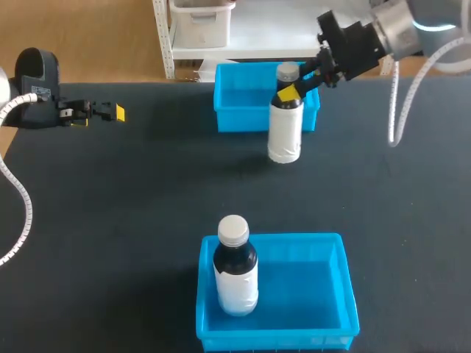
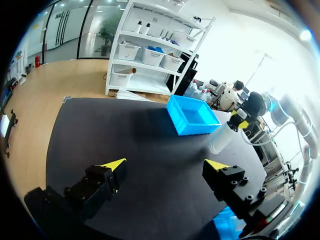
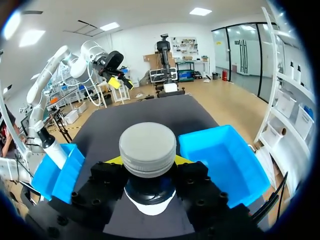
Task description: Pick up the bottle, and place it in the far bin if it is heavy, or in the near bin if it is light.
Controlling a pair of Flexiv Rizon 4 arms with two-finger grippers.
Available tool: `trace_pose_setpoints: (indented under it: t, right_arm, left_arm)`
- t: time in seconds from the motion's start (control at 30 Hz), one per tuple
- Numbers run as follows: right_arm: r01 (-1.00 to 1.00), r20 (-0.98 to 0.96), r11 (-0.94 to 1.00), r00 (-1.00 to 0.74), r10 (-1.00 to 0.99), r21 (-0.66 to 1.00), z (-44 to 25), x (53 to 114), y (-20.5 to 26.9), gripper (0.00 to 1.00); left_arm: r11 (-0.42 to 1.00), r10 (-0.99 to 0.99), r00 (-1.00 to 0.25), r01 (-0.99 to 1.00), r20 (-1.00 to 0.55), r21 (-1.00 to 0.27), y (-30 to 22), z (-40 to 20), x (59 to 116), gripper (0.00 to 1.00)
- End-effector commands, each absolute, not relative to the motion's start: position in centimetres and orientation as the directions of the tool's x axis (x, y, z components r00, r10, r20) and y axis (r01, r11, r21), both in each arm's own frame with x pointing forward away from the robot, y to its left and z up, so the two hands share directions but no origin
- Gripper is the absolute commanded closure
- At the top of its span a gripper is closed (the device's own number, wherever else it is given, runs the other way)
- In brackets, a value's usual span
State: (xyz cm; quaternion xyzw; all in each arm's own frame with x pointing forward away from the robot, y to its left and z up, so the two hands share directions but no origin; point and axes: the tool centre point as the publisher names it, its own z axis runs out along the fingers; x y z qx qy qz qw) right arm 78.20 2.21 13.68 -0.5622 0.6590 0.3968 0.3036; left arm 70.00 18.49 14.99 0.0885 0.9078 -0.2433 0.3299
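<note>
The table [image 1: 110, 220] carries two blue bins. The far bin [image 1: 243, 110] sits just behind the right claw [image 1: 291, 92]. The near bin [image 1: 276, 340] lies well in front of that claw, with a second bottle [image 1: 235, 272] standing inside. The bottle [image 1: 285, 132] hangs below the right claw, which is clenched on its neck just under the cap. Its body is slightly tilted, in front of the far bin's wall. The left claw [image 1: 110, 112] is released and empty, well apart to the side.

With so high a grip, I judge a heavy bottle may swing or slip through the fingers. Its base could clip the far bin's wall. Heading to the near bin risks toppling the second bottle.
</note>
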Motion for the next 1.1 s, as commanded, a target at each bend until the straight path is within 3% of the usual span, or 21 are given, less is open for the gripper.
trace_pose_setpoints:
  t: [0.03, 0.67, 1.1]
  right_arm:
    - [-0.981, -0.846, 0.102, -0.192, -0.497, 0.163, 15.1, 76.7, 0.1, 1.0]
    - [-0.959, -0.85, 0.252, -0.235, -0.471, 0.126, 19.0, 78.8, -7.7, 1.0]
    - [-0.965, -0.84, 0.249, -0.198, -0.504, 0.078, 21.1, 83.2, -7.5, 1.0]
  left_arm:
    - [0.866, 0.0, -0.767, 0.321, -0.642, -0.383, 18.5, 15.0, 70.0, 0.0]
    - [0.866, 0.0, -0.767, 0.321, -0.642, -0.383, 18.5, 15.0, 70.0, 0.0]
    - [0.866, 0.0, -0.767, 0.321, -0.642, -0.383, 18.5, 15.0, 70.0, 0.0]
